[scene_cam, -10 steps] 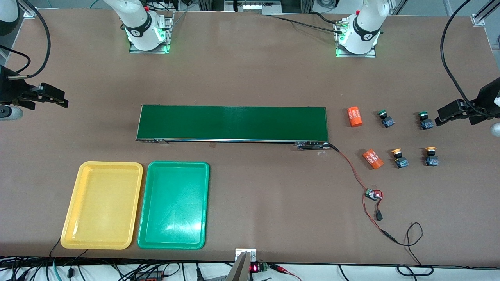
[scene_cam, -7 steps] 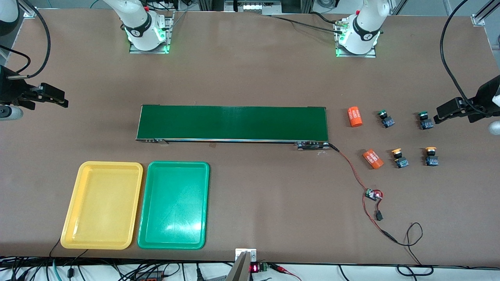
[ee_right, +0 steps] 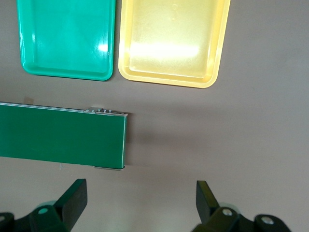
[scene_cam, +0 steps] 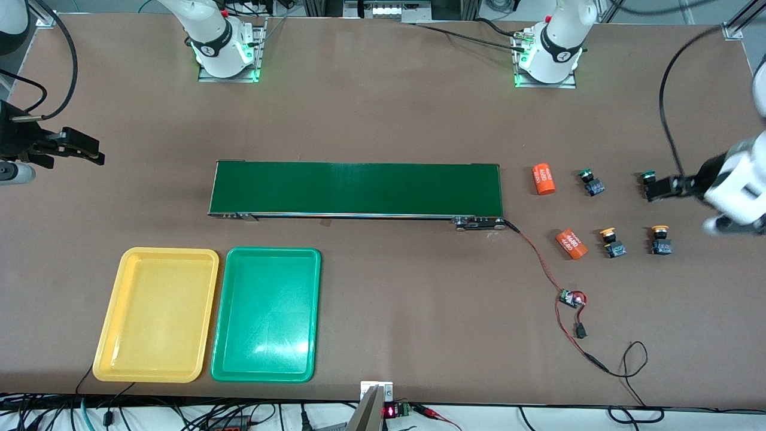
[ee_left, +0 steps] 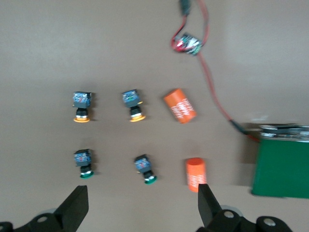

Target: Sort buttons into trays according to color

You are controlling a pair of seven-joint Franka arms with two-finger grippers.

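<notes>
Four buttons lie at the left arm's end of the table. Two have green caps (scene_cam: pixel 591 182) (scene_cam: pixel 648 178); two with yellow caps (scene_cam: pixel 611 242) (scene_cam: pixel 660 239) lie nearer the front camera. My left gripper (scene_cam: pixel 663 188) hangs open over the green-capped button closest to the table's end and partly hides it. The left wrist view shows all four buttons (ee_left: pixel 145 169) ahead of the empty left gripper (ee_left: pixel 142 199). The yellow tray (scene_cam: pixel 157 314) and green tray (scene_cam: pixel 266 314) lie empty, side by side, near the front edge. My right gripper (scene_cam: pixel 84 151) waits open at the right arm's end.
A long dark-green conveyor belt (scene_cam: pixel 356 188) lies mid-table. Two orange cylinders (scene_cam: pixel 544 178) (scene_cam: pixel 571 243) lie between its end and the buttons. A red and black cable with a small circuit board (scene_cam: pixel 571 297) trails from the belt toward the front edge.
The left arm has swung in from the table's end, bringing its open gripper over the green-capped button there. The right arm has not moved.
</notes>
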